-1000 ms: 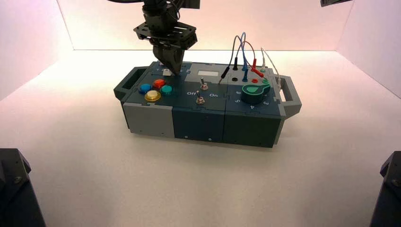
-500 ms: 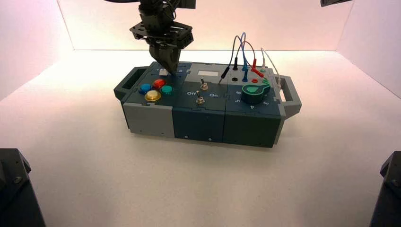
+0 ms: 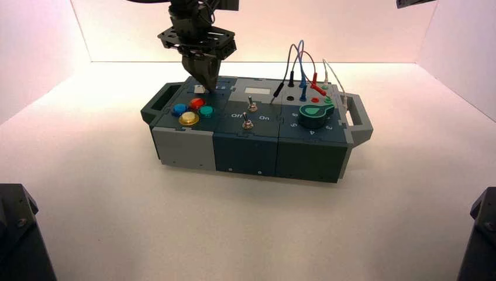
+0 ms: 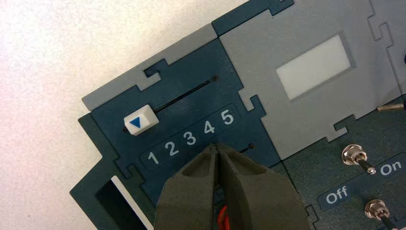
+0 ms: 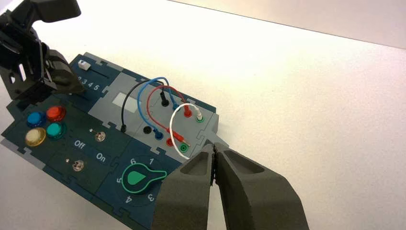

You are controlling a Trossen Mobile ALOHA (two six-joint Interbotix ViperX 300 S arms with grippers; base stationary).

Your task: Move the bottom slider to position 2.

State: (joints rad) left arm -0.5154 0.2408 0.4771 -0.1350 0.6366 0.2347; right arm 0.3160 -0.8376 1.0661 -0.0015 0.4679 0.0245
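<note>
My left gripper (image 3: 208, 86) is shut and empty, pointing down at the slider panel on the back left of the box (image 3: 245, 149). In the left wrist view its fingertips (image 4: 218, 146) meet just below the digit row, right at the 4. The numeral 2 (image 4: 171, 148) shows plainly. The bottom slider's white knob (image 3: 199, 89) sits just left of my fingertips in the high view. The fingers hide it in the left wrist view, so I cannot tell its digit. The twin top knob (image 4: 140, 120) stands near 1. My right gripper (image 5: 214, 149) is shut and parked above the box's right end.
Blue, red, teal and yellow buttons (image 3: 188, 119) lie just in front of the sliders. Two metal toggle levers (image 3: 250, 105) stand mid-box. The green dial (image 3: 314, 114) and plugged wires (image 3: 298, 64) are at the right. Handles jut from both ends.
My left gripper has shifted left along the slider panel, and the white knob beside its tips has moved left with it. The right arm has not moved.
</note>
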